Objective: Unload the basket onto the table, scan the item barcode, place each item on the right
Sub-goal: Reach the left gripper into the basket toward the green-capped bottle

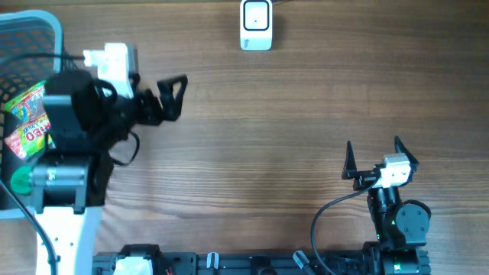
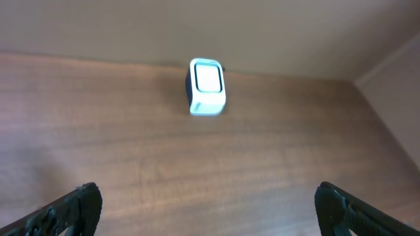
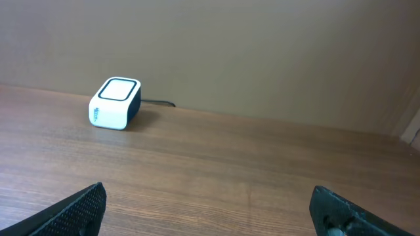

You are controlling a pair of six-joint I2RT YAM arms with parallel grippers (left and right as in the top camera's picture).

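The white barcode scanner (image 1: 256, 24) stands at the table's far edge; it also shows in the left wrist view (image 2: 207, 86) and the right wrist view (image 3: 115, 103). A colourful snack packet (image 1: 27, 118), the item, lies in the blue basket (image 1: 34, 27) at the far left, partly hidden under the left arm. My left gripper (image 1: 182, 96) is open just right of the basket and points toward the table's middle, with nothing between its fingers (image 2: 84, 204). My right gripper (image 1: 374, 147) is open near the front right, holding nothing, its fingertips (image 3: 85, 206) wide apart.
A dark cable runs from the back of the scanner along the wall. A green object (image 1: 21, 182) shows at the basket's near end beside the left arm's base. Bare wooden table (image 1: 275, 130) lies between the two grippers and the scanner.
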